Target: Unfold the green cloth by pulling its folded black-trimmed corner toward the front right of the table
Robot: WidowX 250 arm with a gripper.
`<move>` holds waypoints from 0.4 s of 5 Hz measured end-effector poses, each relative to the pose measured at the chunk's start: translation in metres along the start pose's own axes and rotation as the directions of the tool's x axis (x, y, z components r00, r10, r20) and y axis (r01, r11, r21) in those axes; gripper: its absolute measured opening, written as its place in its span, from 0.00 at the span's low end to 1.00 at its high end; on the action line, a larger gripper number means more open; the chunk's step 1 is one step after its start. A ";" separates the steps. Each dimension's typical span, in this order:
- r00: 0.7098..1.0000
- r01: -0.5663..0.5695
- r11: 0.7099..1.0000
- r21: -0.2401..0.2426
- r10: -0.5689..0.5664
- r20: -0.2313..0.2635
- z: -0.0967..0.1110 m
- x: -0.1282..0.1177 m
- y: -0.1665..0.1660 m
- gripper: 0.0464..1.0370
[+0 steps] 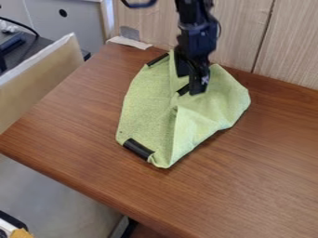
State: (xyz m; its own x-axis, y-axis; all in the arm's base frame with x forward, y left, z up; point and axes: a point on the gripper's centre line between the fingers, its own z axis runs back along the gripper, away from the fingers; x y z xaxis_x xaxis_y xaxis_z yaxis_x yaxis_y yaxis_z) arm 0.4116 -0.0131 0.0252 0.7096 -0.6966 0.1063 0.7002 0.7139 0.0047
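Observation:
A green cloth (pixel 148 109) lies partly folded and creased on the brown wooden table, toward the back. Black tape wraps its near left corner, and another black strip is on its far left edge. The black gripper (pixel 194 88) hangs down from the top of the view over the cloth's upper middle, right at the fabric. Beside its tip, on the left, a short dark piece (pixel 183 90) shows against the cloth. How the fingertips meet the fabric is hard to make out.
A wood-grain panel (pixel 292 44) stands along the table's back edge. Torn tape (pixel 129 42) is stuck at the back left corner. A tan board (pixel 43 76) rises beside the left edge, with dark items and a cable behind it.

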 end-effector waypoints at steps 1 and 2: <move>1.000 0.022 1.000 -0.008 -0.022 -0.013 -0.005 0.006 0.001 0.96; 0.999 0.028 0.999 -0.017 -0.028 -0.021 -0.012 0.007 0.002 0.93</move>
State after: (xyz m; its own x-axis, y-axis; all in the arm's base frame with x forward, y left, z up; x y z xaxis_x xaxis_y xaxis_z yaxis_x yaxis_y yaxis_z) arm 0.4185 -0.0176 0.0141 0.6913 -0.7176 0.0848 0.7207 0.6932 -0.0092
